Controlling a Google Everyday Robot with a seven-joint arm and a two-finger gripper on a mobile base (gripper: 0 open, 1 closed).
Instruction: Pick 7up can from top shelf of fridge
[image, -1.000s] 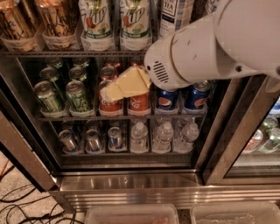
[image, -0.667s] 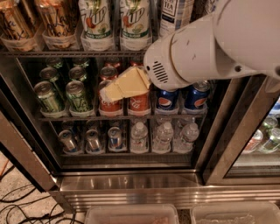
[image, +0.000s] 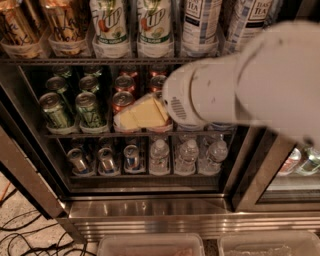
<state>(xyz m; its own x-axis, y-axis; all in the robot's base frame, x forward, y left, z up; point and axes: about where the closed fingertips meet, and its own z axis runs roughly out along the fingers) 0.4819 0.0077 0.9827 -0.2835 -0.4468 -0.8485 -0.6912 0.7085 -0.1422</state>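
7up can (image: 109, 25) on top shelf (image: 75, 60), pincer (image: 121, 119) below

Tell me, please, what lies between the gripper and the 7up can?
Camera view: top shelf rail and red cans lie between the middle-shelf gripper and the 7up can.

gripper (image: 122, 119): before middle-rack red cans (image: 121, 99) | 7up can (image: 109, 27): upright on top shelf (image: 75, 60)

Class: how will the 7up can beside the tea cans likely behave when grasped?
Tall and slim, the 7up can probably tips if pushed high. Its smooth wall may slip. Its cup tray likely resists sideways pulls. The claw sits lower, by the red cans.
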